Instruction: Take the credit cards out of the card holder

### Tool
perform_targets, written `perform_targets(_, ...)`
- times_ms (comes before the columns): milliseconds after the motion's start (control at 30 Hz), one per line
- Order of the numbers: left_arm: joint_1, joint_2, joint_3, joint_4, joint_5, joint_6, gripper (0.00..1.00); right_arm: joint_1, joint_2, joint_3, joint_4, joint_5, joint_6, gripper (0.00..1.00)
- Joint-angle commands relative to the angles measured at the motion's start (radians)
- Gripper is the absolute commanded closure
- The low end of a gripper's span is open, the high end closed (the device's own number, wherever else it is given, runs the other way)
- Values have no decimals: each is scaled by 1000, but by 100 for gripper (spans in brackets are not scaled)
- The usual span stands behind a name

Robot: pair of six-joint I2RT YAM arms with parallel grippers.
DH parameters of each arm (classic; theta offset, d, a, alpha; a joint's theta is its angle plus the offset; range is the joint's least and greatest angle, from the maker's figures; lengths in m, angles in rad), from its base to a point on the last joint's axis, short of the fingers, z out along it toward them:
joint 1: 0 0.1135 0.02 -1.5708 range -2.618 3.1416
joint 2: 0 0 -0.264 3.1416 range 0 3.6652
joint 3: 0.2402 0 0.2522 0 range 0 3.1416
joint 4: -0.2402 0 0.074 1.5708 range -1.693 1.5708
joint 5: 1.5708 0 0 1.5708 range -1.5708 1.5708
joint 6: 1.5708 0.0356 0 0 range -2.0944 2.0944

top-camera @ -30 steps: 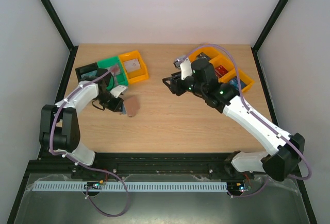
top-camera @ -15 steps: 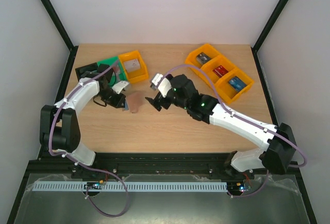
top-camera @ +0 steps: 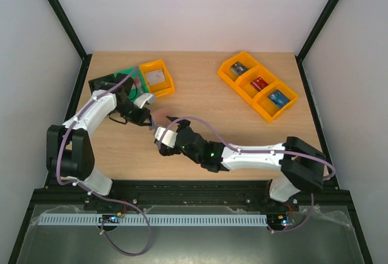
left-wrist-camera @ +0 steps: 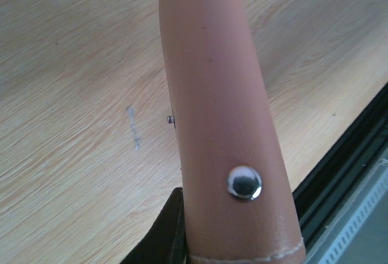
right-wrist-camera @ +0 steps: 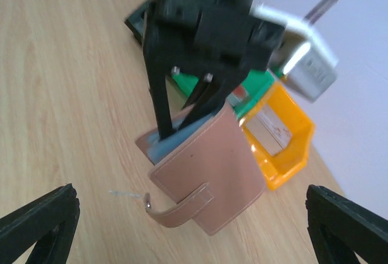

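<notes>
Open table (top-camera: 206, 103) spans the centre of the overhead frame between the orange bin (top-camera: 156, 79) at upper left and the three-bin row (top-camera: 258, 85) at upper right, while the right arm (top-camera: 242, 155) lies across the lower middle and the left gripper (top-camera: 147, 120), clamping the holder (right-wrist-camera: 209, 173), blocks the left.

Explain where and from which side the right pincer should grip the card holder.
Probably grip the card holder by its free lower end, opposite the left pincer, approached head-on by the open right pincer: that end is flat and thin; avoid the loose strap.
</notes>
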Motion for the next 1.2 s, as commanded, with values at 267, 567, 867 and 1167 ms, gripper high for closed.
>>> perform_targets(267,-1,-124,34,-49,116,-16,98,-1,182,22,295,369,-137,1)
perform_targets(567,-1,-163,20,-36,124,-18,98,-27,223,56,294,388,-151,1)
perform_targets(867,-3,-168,10,-29,110,-19,98,-45,237,119,322,434,-167,1)
perform_targets(1167,-6,-166,-14,-4,51,-22,98,-72,108,95,252,392,-90,1)
